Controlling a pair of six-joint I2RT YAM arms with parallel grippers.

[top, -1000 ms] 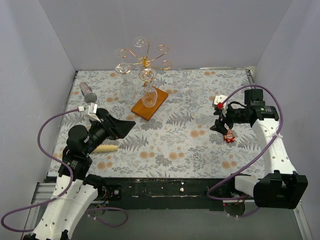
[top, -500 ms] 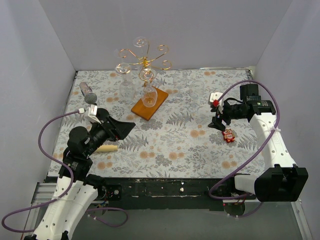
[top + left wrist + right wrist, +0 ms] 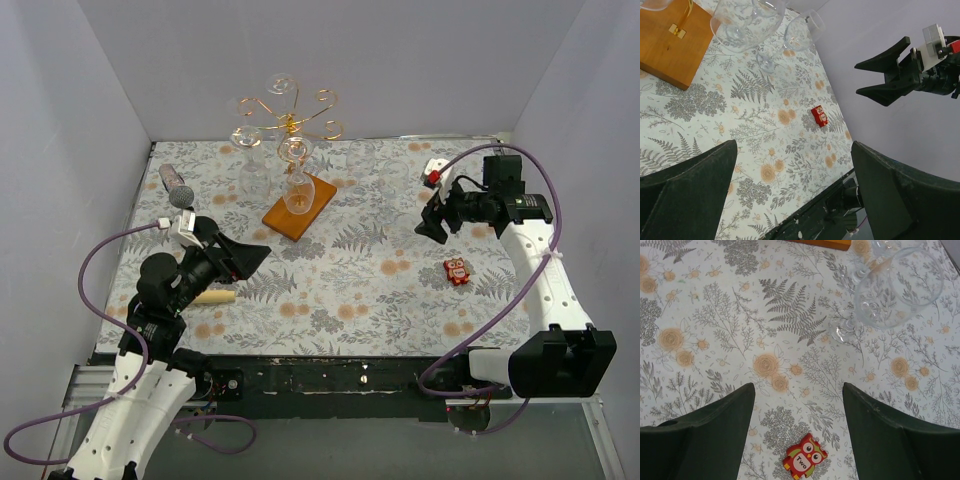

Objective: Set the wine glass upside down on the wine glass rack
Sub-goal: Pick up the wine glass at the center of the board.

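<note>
1. Wine glass stands upright on the table, off to the right of the wine glass rack and its wooden base. Its stem is vertical, foot down and bowl up, so I figure it needs a full flip before it can hang.
2. Right hand is farther right of the base again. It's the nearer hand by a lot, hovering above the table with fingers apart and nothing in them. The glass sits ahead of it, on the base side.
3. Left hand is on the near-left side of the base, fingers also spread and empty.
4. A second glass stands just beside the first, a bit closer to the base. That's the main thing to bump on the way in, I'd say.
5. Hanging glasses look like they already fill the rack arms above and left of the base, so the free curls are probably the target.
6. Other stuff: a red owl tile lies right of the base toward the arms. A microphone and a wooden stick lie left of the base, well out of the way.
</note>
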